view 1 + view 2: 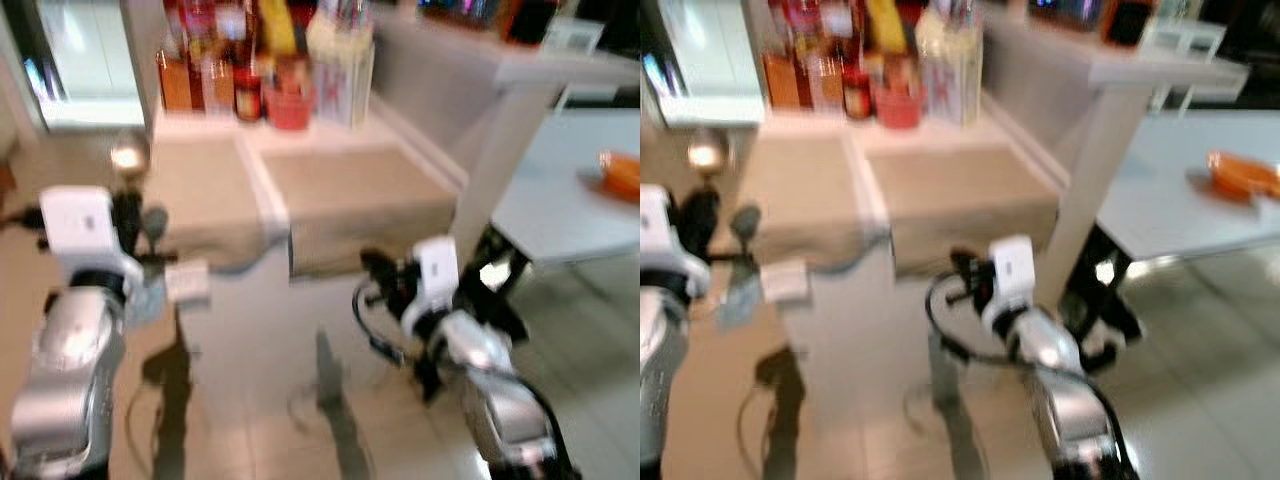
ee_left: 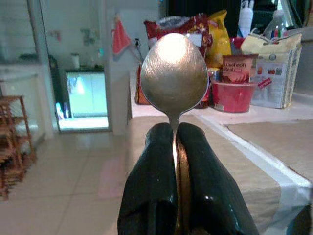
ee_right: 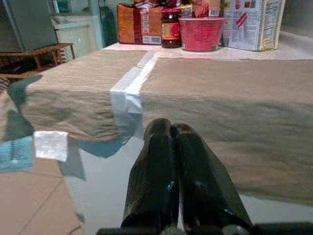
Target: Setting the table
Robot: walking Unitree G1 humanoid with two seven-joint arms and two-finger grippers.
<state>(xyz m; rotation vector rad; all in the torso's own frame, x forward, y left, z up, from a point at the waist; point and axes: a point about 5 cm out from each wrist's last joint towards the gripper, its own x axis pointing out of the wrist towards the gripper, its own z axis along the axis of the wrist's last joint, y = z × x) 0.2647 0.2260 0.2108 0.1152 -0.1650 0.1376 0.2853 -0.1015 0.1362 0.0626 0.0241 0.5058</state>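
My left gripper (image 2: 175, 129) is shut on the handle of a metal spoon (image 2: 174, 73), held upright with its bowl on top. In the eye views it stands at the near left corner of the white table (image 1: 250, 310), the spoon bowl (image 1: 128, 155) just left of the left beige placemat (image 1: 200, 195). A second beige placemat (image 1: 350, 190) lies to the right of the first. My right gripper (image 3: 170, 125) is shut with nothing in it. It hovers at the table's near edge, in front of the right placemat (image 3: 234, 93).
Jars, boxes, snack bags and a red cup (image 1: 288, 105) crowd the back of the table. A white counter (image 1: 520, 60) rises on the right. Beyond it a pale blue table (image 1: 560, 210) carries an orange dish (image 1: 620, 170). Tiled floor lies below.
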